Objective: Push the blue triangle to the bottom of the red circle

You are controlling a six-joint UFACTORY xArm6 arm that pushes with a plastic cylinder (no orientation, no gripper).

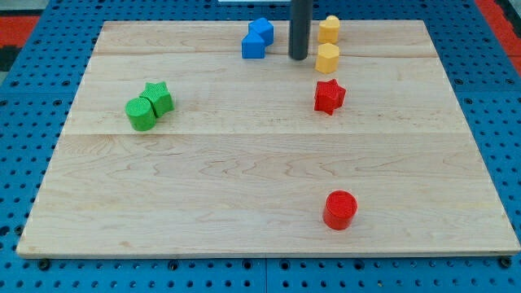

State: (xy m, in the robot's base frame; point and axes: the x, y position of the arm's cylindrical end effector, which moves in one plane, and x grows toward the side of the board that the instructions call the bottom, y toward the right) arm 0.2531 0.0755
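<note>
Two blue blocks sit together near the view's top. The lower left one (253, 46) looks like the blue triangle and the other blue block (262, 30) touches it at the upper right. The red circle (340, 210) stands near the view's bottom right. My tip (299, 57) is just right of the blue blocks, a small gap apart, and left of the yellow blocks.
Two yellow blocks (328, 30) (327, 58) stand one below the other right of my tip. A red star (329, 97) lies below them. A green star (159, 97) and a green circle (141, 113) touch at the view's left. The wooden board (244, 203) has edges all round.
</note>
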